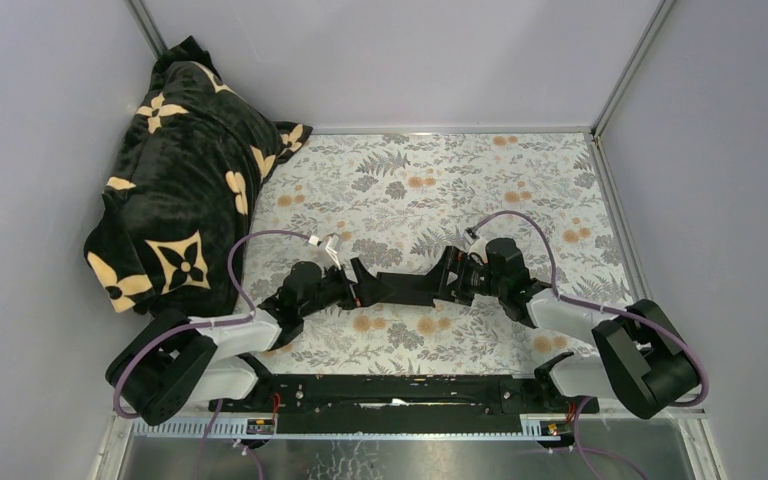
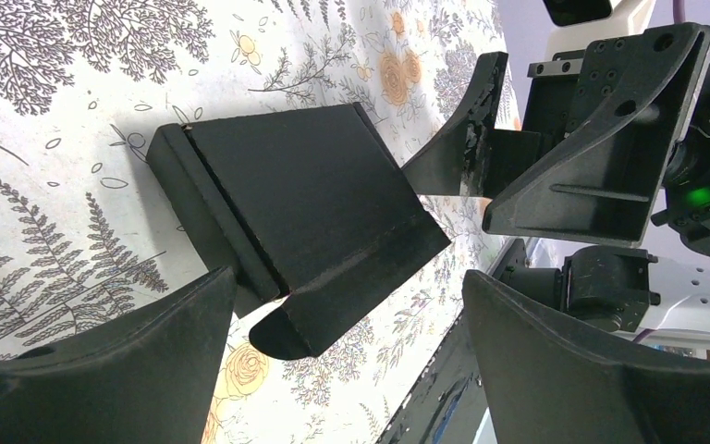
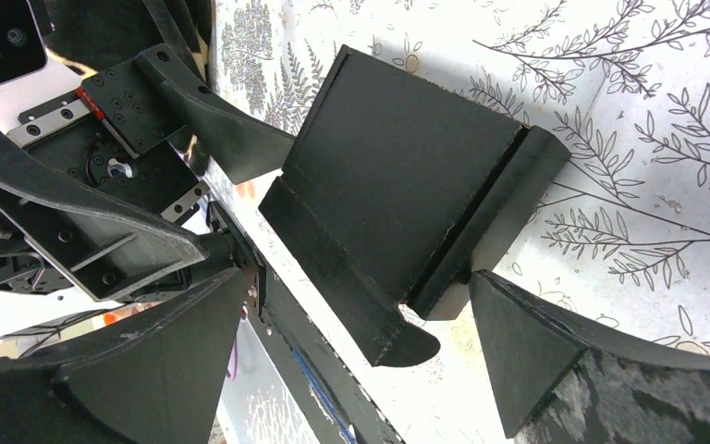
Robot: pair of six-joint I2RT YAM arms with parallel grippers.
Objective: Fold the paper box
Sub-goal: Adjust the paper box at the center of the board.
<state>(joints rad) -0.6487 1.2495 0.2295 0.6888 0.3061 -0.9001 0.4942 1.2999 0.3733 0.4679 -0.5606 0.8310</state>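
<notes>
The paper box (image 1: 406, 287) is a folded-up box of matte black card with a flap still open, lying on the floral tabletop between both grippers. My left gripper (image 1: 357, 283) is at its left end and my right gripper (image 1: 447, 276) at its right end. In the left wrist view the box (image 2: 305, 203) shows a raised side strip and a rounded tab reaching between the open fingers of the left gripper (image 2: 347, 361), which clamps nothing. The right wrist view shows the box (image 3: 407, 194) just ahead of my right gripper (image 3: 356, 361), its jaws wide apart and empty.
A black plush blanket (image 1: 180, 190) with cream flower motifs is heaped at the back left corner. Grey walls close in the table on three sides. A black mounting rail (image 1: 390, 395) runs along the near edge between the arm bases.
</notes>
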